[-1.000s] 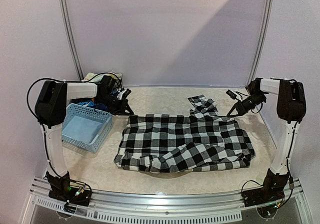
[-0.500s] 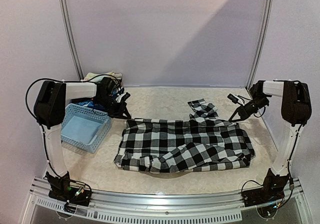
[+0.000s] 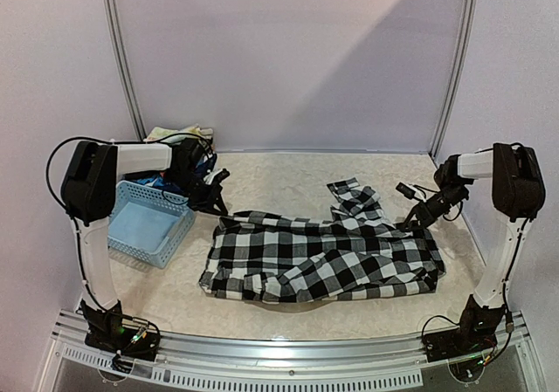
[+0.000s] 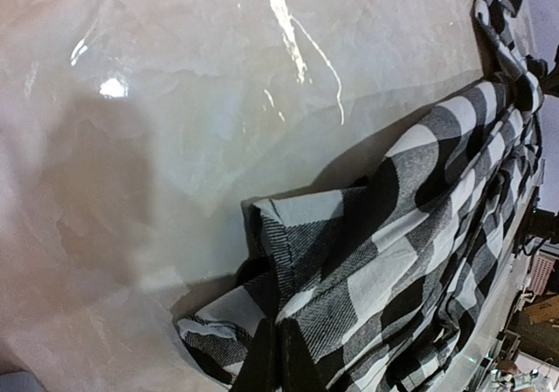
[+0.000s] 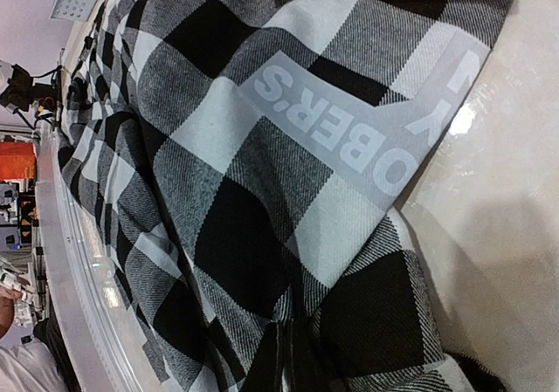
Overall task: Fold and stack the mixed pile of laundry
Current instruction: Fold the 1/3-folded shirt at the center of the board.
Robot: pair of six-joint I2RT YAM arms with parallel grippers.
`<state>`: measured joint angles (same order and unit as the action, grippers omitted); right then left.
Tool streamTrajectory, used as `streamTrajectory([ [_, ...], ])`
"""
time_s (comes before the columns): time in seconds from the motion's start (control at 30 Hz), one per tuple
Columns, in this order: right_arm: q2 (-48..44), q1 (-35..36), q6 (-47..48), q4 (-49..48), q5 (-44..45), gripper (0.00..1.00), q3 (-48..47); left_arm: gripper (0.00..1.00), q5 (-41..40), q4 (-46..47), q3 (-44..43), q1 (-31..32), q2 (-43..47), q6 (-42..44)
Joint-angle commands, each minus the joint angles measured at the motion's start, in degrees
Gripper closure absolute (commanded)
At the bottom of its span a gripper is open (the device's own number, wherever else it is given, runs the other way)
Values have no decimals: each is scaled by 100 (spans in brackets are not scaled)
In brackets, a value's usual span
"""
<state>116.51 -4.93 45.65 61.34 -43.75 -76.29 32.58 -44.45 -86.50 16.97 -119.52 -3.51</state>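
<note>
Left claw [image 3: 216, 204] clamped on checked shirt [image 3: 323, 252] at its upper-left corner; right claw [image 3: 409, 224] clamped on upper-right corner. Blue basket [image 3: 148, 222] frame left, on surface [image 3: 279, 169].

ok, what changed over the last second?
The left end effector and right end effector, both shut on far corners of the shirt, came toward the arm bases, pulling its far edge nearer. Nothing grabbed or released. Near edge and basket unmoved.
</note>
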Motion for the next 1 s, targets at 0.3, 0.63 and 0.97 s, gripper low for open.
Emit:
streamTrajectory([
  [0.3, -603, -30, 224, -296, 533, 95, 636, 93, -970, -993, -1, 365, 90, 350],
  [0.63, -1326, -29, 181, -114, 626, 60, 558, 82, -1685, -1275, -700, 467, 515, 215],
  [0.97, -1876, -34, -1175, -1372, 342, 1, 582, 58, -1107, -168, -565, 492, 269, -2181],
])
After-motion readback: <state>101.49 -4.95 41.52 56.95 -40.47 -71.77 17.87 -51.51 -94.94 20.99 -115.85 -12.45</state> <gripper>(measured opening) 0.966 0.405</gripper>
